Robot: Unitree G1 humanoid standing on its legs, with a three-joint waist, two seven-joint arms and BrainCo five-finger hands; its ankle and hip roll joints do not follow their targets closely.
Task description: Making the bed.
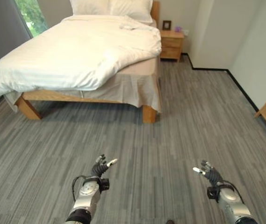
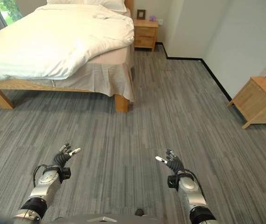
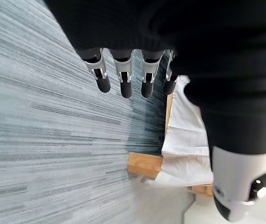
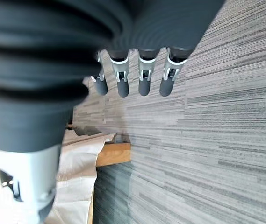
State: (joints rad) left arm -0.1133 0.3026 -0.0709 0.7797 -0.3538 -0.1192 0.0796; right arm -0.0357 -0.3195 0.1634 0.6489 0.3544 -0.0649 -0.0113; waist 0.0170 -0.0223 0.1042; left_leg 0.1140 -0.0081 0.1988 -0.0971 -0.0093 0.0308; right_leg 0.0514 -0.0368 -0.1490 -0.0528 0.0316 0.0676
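Observation:
A wooden bed (image 1: 30,108) stands at the far left, well away from both hands. A white duvet (image 1: 72,51) lies rumpled and skewed across it, hanging over the left side. The beige sheet and bed skirt (image 1: 133,88) show bare at the near right corner. Two white pillows (image 1: 111,8) rest at the headboard. My left hand (image 1: 101,169) hovers low over the carpet at lower left, fingers (image 3: 125,79) relaxed and open, holding nothing. My right hand (image 1: 209,173) hovers at lower right, fingers (image 4: 144,77) likewise open and empty.
A wooden nightstand (image 1: 172,45) with a small picture frame stands beside the headboard. Another wooden cabinet (image 2: 259,100) stands against the right wall. Grey striped carpet (image 1: 170,135) stretches between me and the bed. A window (image 1: 30,16) is at the far left.

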